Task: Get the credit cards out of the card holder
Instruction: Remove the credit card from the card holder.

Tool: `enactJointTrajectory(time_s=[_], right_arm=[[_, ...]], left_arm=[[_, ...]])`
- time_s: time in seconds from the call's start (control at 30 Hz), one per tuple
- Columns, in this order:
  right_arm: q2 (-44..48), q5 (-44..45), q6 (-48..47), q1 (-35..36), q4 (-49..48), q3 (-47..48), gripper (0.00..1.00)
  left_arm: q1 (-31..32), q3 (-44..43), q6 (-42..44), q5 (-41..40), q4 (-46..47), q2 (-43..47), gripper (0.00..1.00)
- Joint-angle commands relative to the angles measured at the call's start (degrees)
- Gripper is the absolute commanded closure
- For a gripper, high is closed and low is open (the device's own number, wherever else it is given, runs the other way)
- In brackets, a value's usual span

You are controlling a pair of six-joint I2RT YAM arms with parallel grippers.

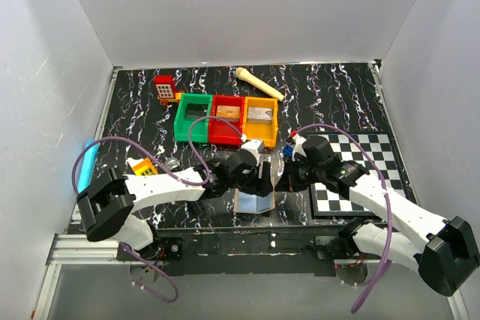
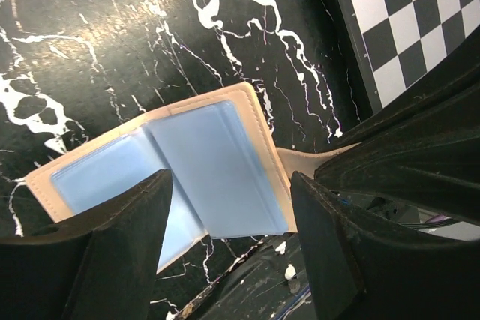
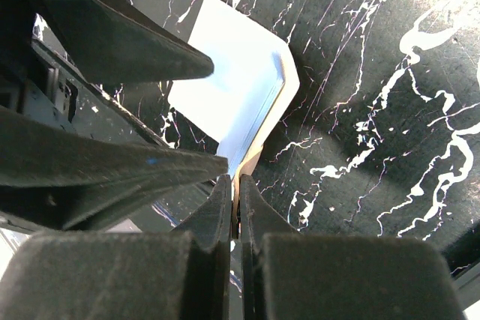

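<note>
Two grippers meet at the holder, which is held up above the black marbled table near the front edge, between the two arm bases. It is open with the pale blue lining up and bent at the fold, not fully flat. The right gripper is pinched almost closed on the holder's tan rim, at the end nearest it. The left gripper has its jaws wide and straddles one pocket panel. In its wrist view one finger overlaps the blue lining and the other is just beside the tan rim. Can't tell if either finger touches, and nothing looks clamped. Can't tell cards from lining in the pockets. The chequered board lies right of the holder, partly under the right arm. Behind the holder are a green bin, a red bin and an orange bin, touching side by side in a row. A brown block is in the red bin and a grey block in the orange one. A wooden stick lies beyond the bins, near the back wall.
</note>
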State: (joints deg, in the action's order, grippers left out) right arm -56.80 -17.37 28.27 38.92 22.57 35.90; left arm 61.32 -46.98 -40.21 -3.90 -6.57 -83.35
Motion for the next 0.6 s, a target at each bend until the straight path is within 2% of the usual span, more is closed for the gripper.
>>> enactJointTrajectory(time_s=[0.0, 0.57], right_arm=[[1.2, -0.9, -0.5, 0.3, -0.3, 2.8, 0.99], [1.5, -0.9, -0.6, 0.3, 0.0, 2.7, 0.99]], left_arm=[[1.3, -3.1, 1.7, -1.3, -1.8, -2.2, 0.36], [1.5, -2.7, 0.7, -2.4, -2.6, -3.0, 0.39]])
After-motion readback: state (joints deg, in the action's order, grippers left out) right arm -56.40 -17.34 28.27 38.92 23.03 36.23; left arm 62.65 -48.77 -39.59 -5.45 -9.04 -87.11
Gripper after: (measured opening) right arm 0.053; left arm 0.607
